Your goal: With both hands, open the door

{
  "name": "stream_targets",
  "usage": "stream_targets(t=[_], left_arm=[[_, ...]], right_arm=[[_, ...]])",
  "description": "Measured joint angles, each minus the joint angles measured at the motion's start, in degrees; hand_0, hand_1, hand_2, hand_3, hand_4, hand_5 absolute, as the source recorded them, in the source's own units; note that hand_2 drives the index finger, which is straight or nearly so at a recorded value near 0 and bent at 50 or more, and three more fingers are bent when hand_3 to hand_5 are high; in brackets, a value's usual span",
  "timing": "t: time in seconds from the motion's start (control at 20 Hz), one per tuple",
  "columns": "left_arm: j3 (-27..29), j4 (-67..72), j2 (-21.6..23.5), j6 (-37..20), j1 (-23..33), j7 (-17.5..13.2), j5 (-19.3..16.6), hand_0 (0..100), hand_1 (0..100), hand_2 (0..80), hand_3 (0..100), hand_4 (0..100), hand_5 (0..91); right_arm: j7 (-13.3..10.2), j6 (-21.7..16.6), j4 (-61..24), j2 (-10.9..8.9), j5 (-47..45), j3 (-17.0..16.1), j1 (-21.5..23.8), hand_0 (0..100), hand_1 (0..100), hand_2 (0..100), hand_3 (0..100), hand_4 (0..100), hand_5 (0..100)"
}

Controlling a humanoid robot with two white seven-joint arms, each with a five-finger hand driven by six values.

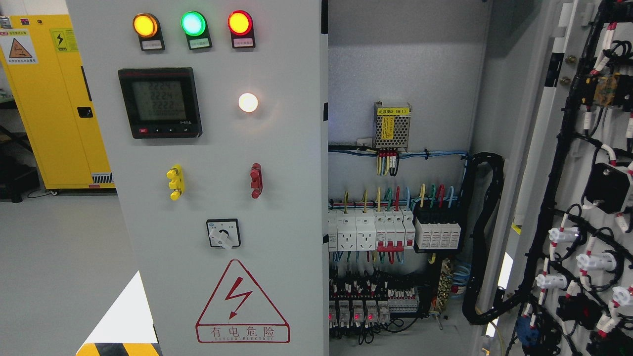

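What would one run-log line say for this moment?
right door: swung open | left door: closed | cabinet wiring: exposed | robot hands: not in view

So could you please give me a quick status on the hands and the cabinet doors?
No hand in view. Right door swung open, wiring exposed. Left door closed, lamps lit. Nothing blocking.

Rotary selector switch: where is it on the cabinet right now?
In the head view the rotary selector switch sits low on the closed left door, directly above the red electric-hazard triangle and below the yellow handle and red handle.
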Motion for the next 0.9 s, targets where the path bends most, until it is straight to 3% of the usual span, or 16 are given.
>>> stream_targets(t=[0.9], left_arm=[[1.2,11.1,-4.3,0.4,-0.8,1.0,-0.7,30,12,0.0,0,0,0.0]], right_arm=[[0.0,0.0,-0.1,0.28,0.0,0.0,0.0,22,7,0,0,0,0]])
